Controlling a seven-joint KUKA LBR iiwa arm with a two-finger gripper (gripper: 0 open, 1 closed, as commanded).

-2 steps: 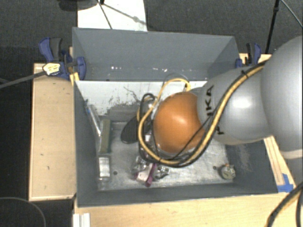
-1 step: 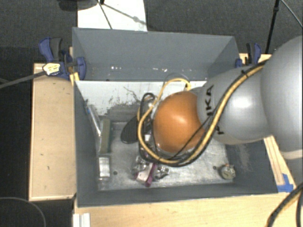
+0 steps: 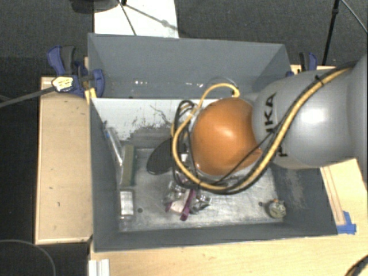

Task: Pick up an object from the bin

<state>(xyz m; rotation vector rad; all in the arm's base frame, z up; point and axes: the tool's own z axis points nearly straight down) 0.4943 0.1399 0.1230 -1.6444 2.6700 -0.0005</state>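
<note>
Down low at six o'clock in the grey metal bin [image 3: 230, 234]: the tool [image 3: 188, 199], tucked beneath the arm's glossy orange cover [image 3: 221, 137] and a loop of yellow and black cable [image 3: 183, 154]. Cannot tell how far open, nor whether anything is gripped; too much hidden under that cover.

Right at the tool's metal tip: a slim purple stick [image 3: 184, 211], smooth and straight. Lies with the long axis running from one o'clock to seven o'clock, lower end pointing at seven toward the bin's near wall, upper end lost among the tool's metal. Touching or just clear of the tool, cannot say which. Close around, a small tangle of pale shiny bits [image 3: 171, 201], too jumbled to name.

Up at ten o'clock from the tool, near: a dark matte oval [image 3: 160, 157], flat-looking, its right edge behind the cable.

Over at nine o'clock, along the bin's left wall: a flat dull-green bar [image 3: 127, 165], long axis twelve to six. Just beside, a thin silvery strip [image 3: 114, 145], slanting eleven to five. Below the bar, a small clear cylinder [image 3: 126, 203], also lying twelve to six.

Well apart at four o'clock: a little round brassy knob [image 3: 277, 210], alone on scuffed, white-scratched metal floor.
</note>
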